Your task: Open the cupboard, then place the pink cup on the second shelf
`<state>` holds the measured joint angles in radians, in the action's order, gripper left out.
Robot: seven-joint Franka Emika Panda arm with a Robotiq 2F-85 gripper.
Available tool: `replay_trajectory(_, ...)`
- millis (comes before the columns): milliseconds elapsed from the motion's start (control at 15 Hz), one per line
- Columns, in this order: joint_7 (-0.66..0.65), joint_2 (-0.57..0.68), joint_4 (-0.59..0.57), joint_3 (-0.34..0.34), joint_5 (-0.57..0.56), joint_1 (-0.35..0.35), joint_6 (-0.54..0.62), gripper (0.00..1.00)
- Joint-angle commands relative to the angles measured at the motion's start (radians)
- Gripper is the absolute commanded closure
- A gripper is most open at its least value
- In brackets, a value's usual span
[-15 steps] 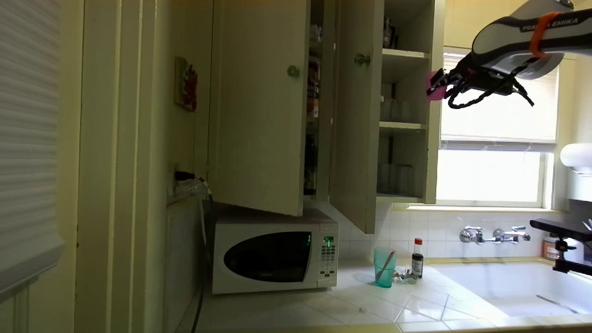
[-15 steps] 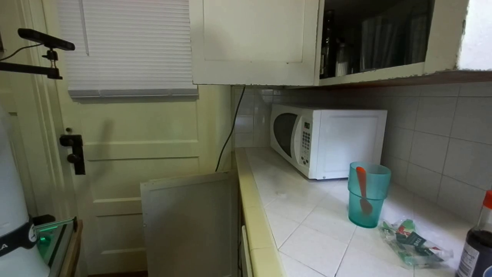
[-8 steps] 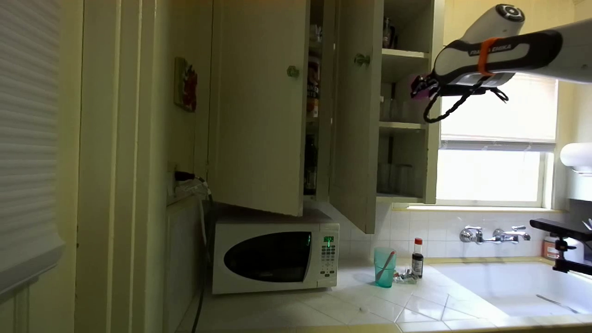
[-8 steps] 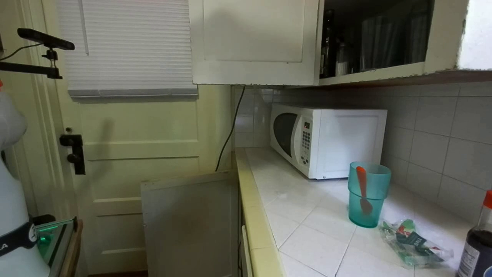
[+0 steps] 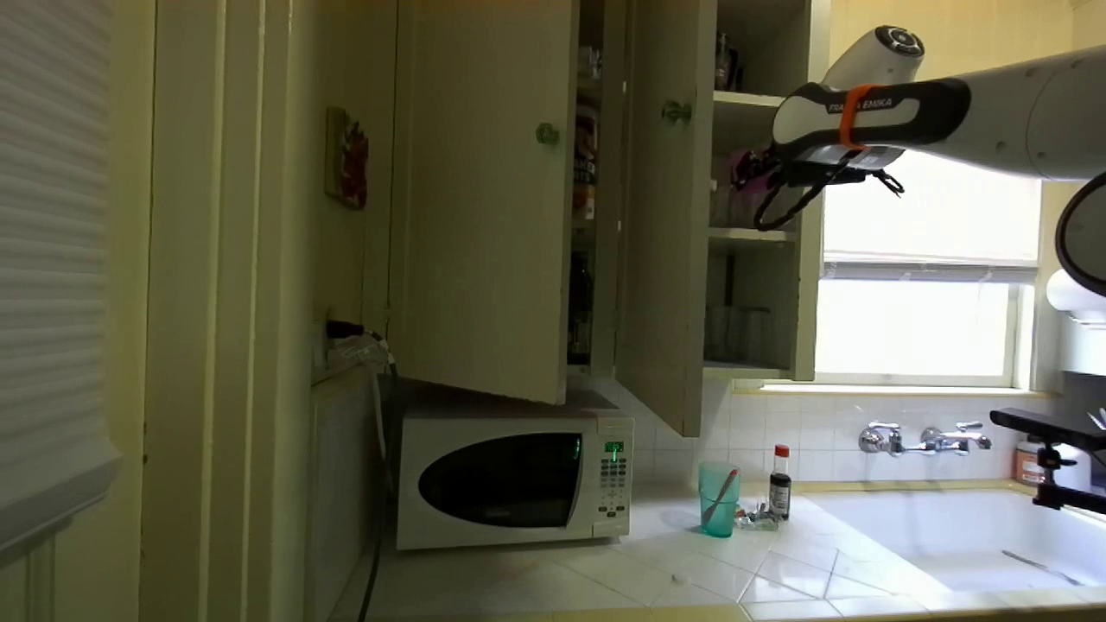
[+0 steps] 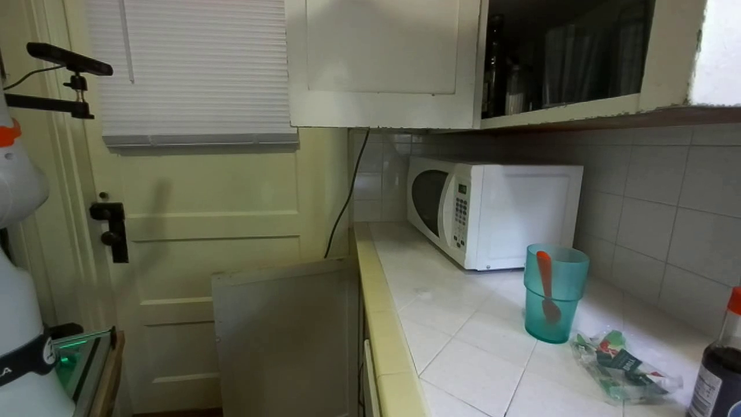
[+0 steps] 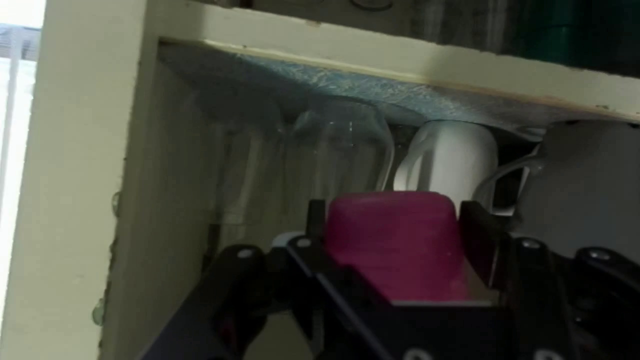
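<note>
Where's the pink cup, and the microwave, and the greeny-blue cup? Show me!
Pink cup (image 7: 397, 245), wrist view: on its pink outside.
Microwave (image 5: 510, 478), in an exterior view: on the dark door window.
Greeny-blue cup (image 6: 566, 282), in an exterior view: on its outer wall, near mid-height.

From here I make out smooth plastic on the pink cup (image 7: 395, 245), chipped painted wood on the cupboard (image 5: 657, 259), glossy counter tiles (image 6: 480, 359), a shiny metal tap (image 5: 931, 440), a translucent plastic tumbler (image 6: 570, 275).

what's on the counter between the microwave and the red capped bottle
A teal cup with a spoon in it, then, nearer the bottle, a crumpled plastic packet. This shows in both exterior views.
</note>
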<state>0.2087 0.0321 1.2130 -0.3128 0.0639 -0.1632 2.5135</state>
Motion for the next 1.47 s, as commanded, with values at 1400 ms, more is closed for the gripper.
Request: replay_trajectory(1400, -0.082, 0.300, -0.326, 0.009, 0.052, -0.029, -0.136, 0.58)
